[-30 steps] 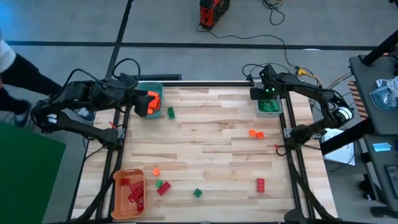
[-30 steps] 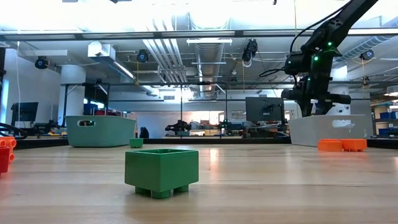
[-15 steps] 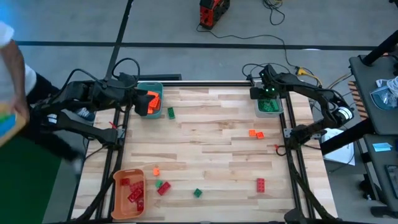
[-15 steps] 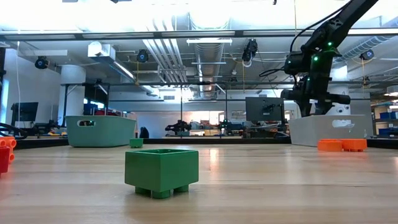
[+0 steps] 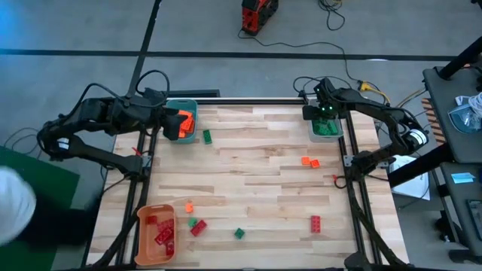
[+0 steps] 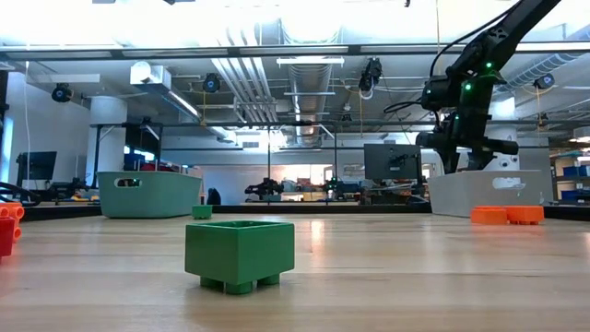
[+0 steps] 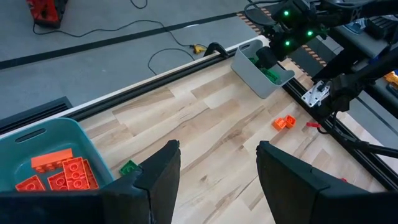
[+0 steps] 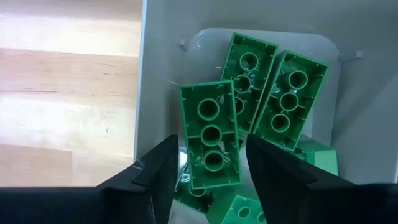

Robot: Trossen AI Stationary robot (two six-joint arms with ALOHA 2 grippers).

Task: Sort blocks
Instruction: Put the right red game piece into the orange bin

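Loose blocks lie on the wooden table: a green one [image 5: 206, 136] by the teal bin [image 5: 186, 106], two orange ones [image 5: 309, 161], a red one [image 5: 315, 223], and green, red and orange ones [image 5: 194, 223] near the front. My left gripper [image 7: 217, 146] hangs open over the teal bin's edge, with nothing between its fingers. My right gripper [image 8: 212, 140] is open above the grey bin [image 5: 337, 134]. Its fingers stand either side of a green block [image 8: 210, 134] that lies underside up on other green blocks.
The teal bin [image 7: 25, 138] holds orange blocks [image 7: 59, 174]. An orange bin [image 5: 143, 248] at the front left holds red blocks. In the low view a green block [image 6: 240, 254] stands close. A person is beside the table's left edge. The table's middle is bare wood.
Both arms have kept still. The person at the table's left has moved along that side toward its near end.
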